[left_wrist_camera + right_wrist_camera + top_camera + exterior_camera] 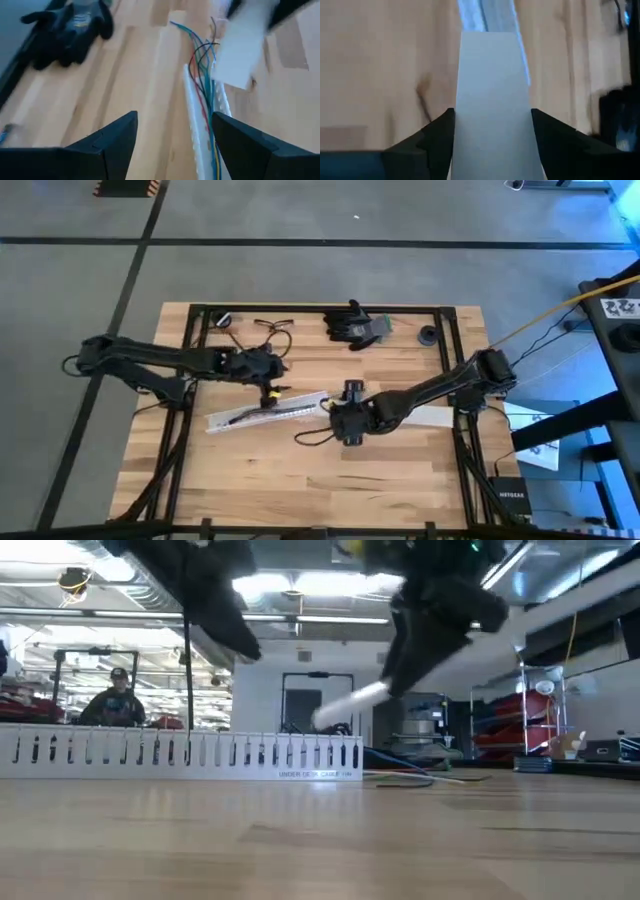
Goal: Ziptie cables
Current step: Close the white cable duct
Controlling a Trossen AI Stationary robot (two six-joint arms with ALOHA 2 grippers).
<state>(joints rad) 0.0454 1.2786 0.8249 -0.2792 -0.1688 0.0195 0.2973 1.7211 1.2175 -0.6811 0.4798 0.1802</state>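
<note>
- Fingers of the right gripper [492, 145] are clenching a flat white cover strip [492, 100], lifted just right of frame centre in the high view.
- Left gripper [172, 145] is hanging released, above the slotted white channel [265, 411] left of centre.
- Cables [202, 75] are lying inside that channel, ends splaying out.
- Judging by this, the cover is being brought over; next it needs aligning above the channel.
</note>
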